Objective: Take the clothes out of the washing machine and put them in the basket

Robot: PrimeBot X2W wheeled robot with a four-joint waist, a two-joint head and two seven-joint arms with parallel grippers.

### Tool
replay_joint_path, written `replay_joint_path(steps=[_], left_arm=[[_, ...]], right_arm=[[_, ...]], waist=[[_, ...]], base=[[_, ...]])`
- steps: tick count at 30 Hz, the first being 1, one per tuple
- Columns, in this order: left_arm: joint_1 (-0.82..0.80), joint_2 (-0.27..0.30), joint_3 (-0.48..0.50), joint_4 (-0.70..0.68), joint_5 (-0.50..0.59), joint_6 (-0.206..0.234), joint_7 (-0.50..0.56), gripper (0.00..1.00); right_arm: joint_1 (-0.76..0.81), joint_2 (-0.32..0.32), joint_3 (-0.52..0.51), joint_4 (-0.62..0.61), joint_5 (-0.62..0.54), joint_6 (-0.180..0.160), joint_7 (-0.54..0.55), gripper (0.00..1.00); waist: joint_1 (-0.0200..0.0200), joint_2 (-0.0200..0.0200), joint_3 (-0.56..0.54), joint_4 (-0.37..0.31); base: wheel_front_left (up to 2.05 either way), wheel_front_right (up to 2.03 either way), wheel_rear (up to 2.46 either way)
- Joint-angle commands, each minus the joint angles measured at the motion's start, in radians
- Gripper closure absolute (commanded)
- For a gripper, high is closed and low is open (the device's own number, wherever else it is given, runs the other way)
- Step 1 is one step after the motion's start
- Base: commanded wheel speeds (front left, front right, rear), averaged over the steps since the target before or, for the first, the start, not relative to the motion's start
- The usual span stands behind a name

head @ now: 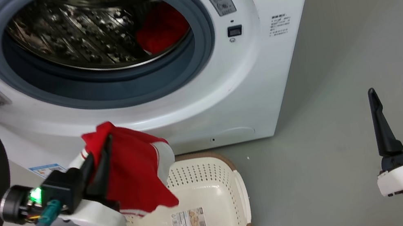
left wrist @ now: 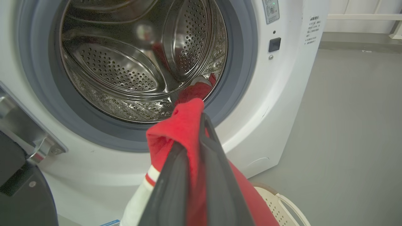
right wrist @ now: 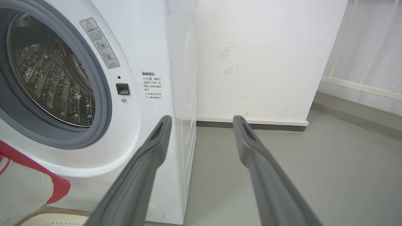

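Left end effector (head: 103, 147) pinches a red garment (head: 137, 174) that hangs over the left side of the basket (head: 240, 189). Right end effector (head: 389, 87) hovers spread above the floor (head: 342, 63). Beyond, the washer (head: 263, 89) stands open, with a second garment (head: 162, 29) in its drum (head: 79, 31).

The right gripper (right wrist: 202, 121) rises from the bottom centre. Its two grey fingers (right wrist: 147, 163) are spread well apart, and the grey floor (right wrist: 329, 175) and dark skirting (right wrist: 267, 127) show between them. The washer (right wrist: 150, 47) takes the left half of the frame. Its grey-rimmed porthole (right wrist: 103, 94) shows the steel drum (right wrist: 47, 78). A warning label (right wrist: 100, 42), a black button (right wrist: 122, 88) and a text sticker (right wrist: 153, 84) sit on its white front. At the lower left, a red-and-white garment (right wrist: 28, 185) hangs just above the basket (right wrist: 53, 212) rim. A white wall (right wrist: 257, 56) stands behind, with a railing (right wrist: 361, 81) at far right.
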Motion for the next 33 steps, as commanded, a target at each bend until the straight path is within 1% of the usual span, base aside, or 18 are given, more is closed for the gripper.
replay_joint_path(steps=[1,5,9,13,18,25,33], left_arm=[[0.009,-0.013,-0.012,0.018,0.001,-0.009,-0.001,1.0],[-0.017,-0.031,-0.072,0.108,0.027,-0.05,0.007,1.0],[-0.065,-0.067,-0.133,0.204,0.056,-0.085,0.04,1.0],[-0.129,-0.092,-0.178,0.322,0.082,-0.13,0.053,1.0],[-0.215,-0.117,-0.218,0.489,0.112,-0.165,0.063,1.0],[-0.33,-0.143,-0.233,0.735,0.113,-0.192,0.044,1.0],[-0.442,-0.169,-0.229,0.96,0.091,-0.205,0.008,1.0]], right_arm=[[-0.018,0.001,-0.002,-0.005,-0.001,-0.001,-0.002,0.0],[-0.047,0.001,0.0,-0.014,-0.004,-0.001,-0.002,0.0],[-0.08,0.001,0.0,-0.021,-0.005,-0.001,-0.002,0.0],[-0.12,0.001,0.007,-0.031,-0.001,-0.001,-0.002,0.0],[-0.161,0.001,0.013,-0.047,0.012,-0.001,-0.002,0.0],[-0.184,0.001,0.016,-0.057,0.035,-0.001,-0.002,0.0],[-0.199,0.001,0.025,-0.072,0.066,-0.001,-0.002,0.0]], waist=[[0.0,-0.0001,0.04,-0.008],[0.0,-0.0001,0.108,-0.021],[0.0,-0.0001,0.184,-0.04],[0.0,-0.0001,0.266,-0.074],[0.0,-0.0001,0.365,-0.125],[0.0,-0.0001,0.476,-0.19],[0.0,-0.0001,0.566,-0.243]], base=[[0.0,0.0,0.0],[0.0,0.0,0.0],[0.0,0.0,0.0],[0.0,0.0,0.0],[0.0,0.0,0.0],[0.0,0.0,0.0],[0.0,0.0,0.0]])
